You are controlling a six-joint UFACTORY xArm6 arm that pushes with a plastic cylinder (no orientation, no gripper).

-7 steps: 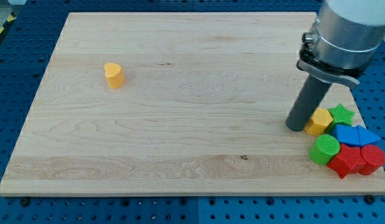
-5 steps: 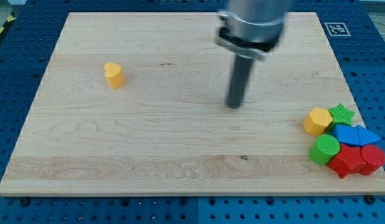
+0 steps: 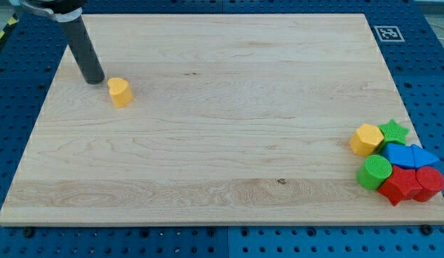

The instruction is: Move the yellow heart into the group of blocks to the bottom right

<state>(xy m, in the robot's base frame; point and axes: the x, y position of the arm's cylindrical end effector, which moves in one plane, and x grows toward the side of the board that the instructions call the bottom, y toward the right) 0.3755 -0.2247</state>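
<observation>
Pale wooden board (image 3: 207, 143); block cluster at near right: yellow hexagon block (image 3: 366, 139), green star (image 3: 394, 131), blue (image 3: 408, 155), green cylinder (image 3: 375, 171), red blocks (image 3: 410, 183). Small yellow heart block (image 3: 120, 92) far left, well apart from the cluster. My tip (image 3: 93, 79) sits just left of the heart; no jaws, nothing gripped.

The rod (image 3: 84, 51) runs out of the view's top edge, so only its lower length and a sliver of the collar above it show. In the cluster at the view's bottom right, the green cylinder (image 3: 375, 171) and the red blocks (image 3: 412, 183) cover the lower parts of the blue blocks (image 3: 407, 155) (their shapes cannot be made out), and the yellow block (image 3: 366, 139) overlaps the green star (image 3: 394, 131). The printed marker (image 3: 389, 33) at the view's top right is too small to read.
</observation>
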